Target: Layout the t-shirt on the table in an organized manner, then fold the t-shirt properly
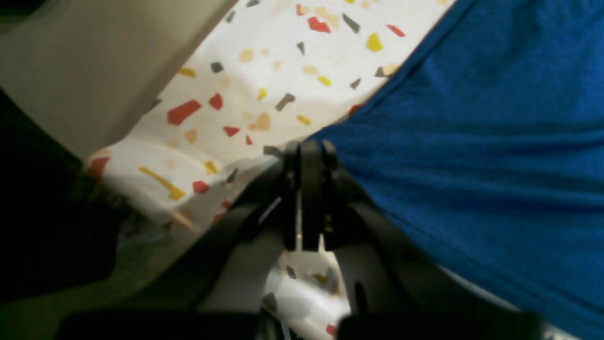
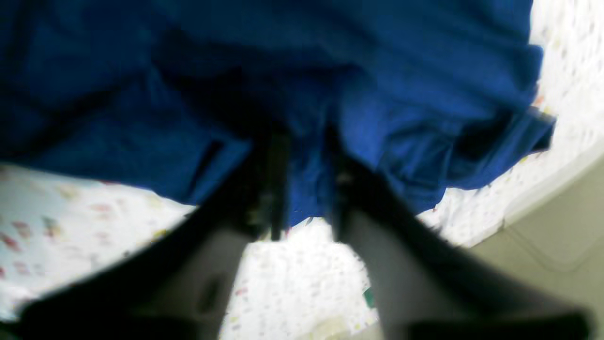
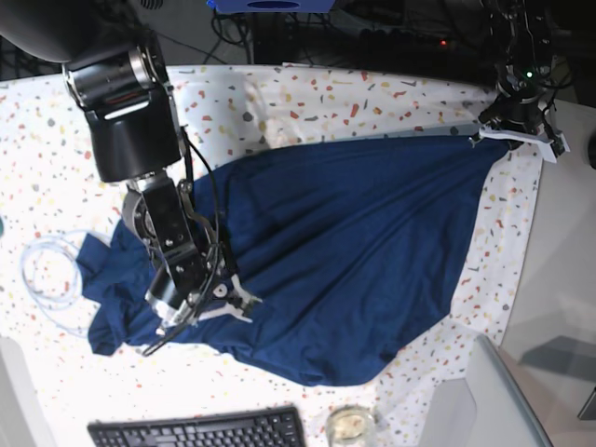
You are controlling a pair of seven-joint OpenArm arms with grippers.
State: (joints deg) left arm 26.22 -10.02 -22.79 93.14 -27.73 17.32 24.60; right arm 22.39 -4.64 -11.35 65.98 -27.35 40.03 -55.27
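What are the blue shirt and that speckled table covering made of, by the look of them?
The t-shirt looks like soft, matte knit fabric, probably cotton jersey: it drapes, bunches and creases with no shine. The table covering seems to be a thin printed cloth or plastic sheet, white with red, yellow and grey flecks; it wrinkles at the edge, though which it is stays unclear.

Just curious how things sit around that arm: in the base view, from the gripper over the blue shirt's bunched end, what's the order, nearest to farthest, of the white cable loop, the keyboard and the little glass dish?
From the right gripper:
1. White cable loop, out near the view's left edge.
2. Keyboard, at the bottom edge below the gripper.
3. Glass dish, bottom edge, beside the keyboard's end.
Keyboard is clearly nearer than the dish.
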